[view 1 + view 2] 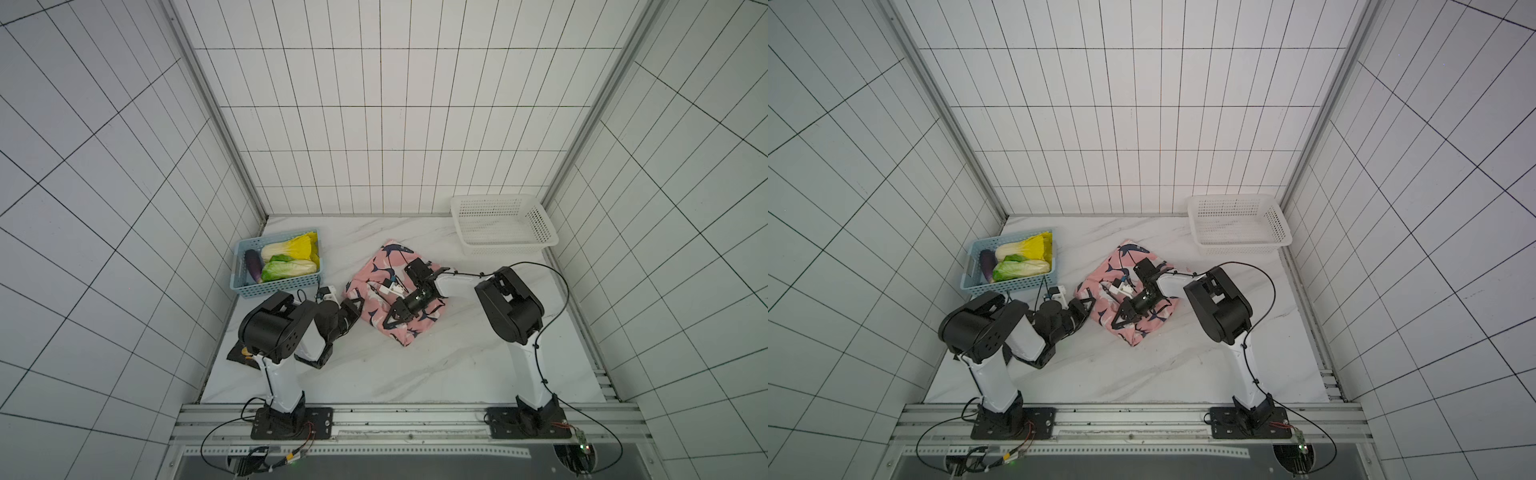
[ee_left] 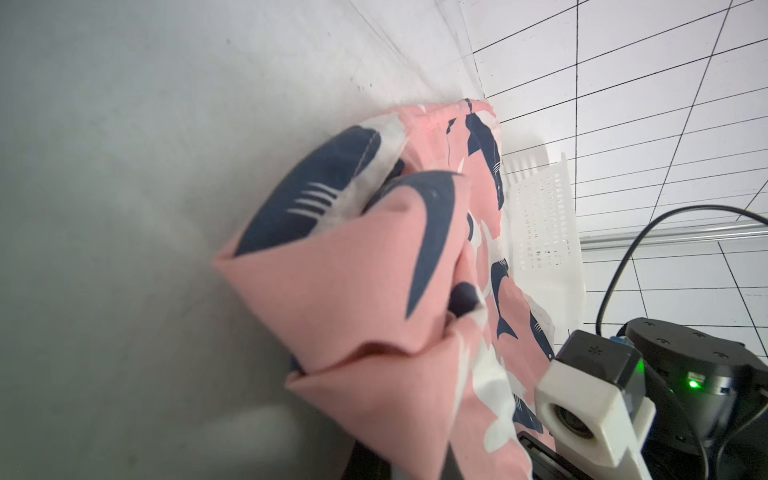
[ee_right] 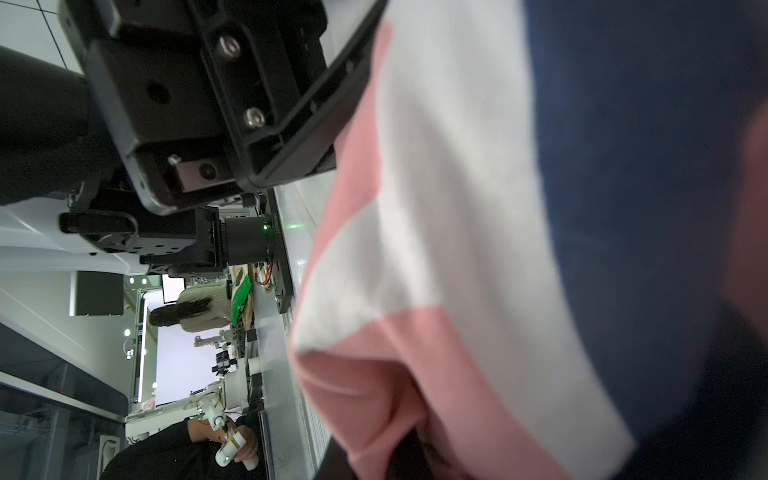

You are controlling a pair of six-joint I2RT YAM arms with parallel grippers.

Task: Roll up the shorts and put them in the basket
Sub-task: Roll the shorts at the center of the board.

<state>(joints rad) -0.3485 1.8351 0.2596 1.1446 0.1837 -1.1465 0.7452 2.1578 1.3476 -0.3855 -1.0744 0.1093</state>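
Robot-left of the white basket [image 1: 503,249] and on its nearer side, well apart from it: logging the shorts [image 1: 374,270] as lying in a partly folded, bunched heap on the marble tabletop [image 1: 374,374].

Judging the fabric as light, thin, limp and not fragile. Expecting layers to be sliding over each other and folds springing open on release, so favouring holds on doubled edges or the hem over single layers.

Noting the left gripper [image 1: 352,305] at the heap's edge farthest from the white basket, fingers together, apparently pinching that edge fold. Noting the right gripper [image 1: 392,322] over the heap's middle; fingers nearly closed, with cloth filling the right wrist view.

Getting the whole outline and both arms only in both top views. Getting layering and stitch detail only in the left wrist view.
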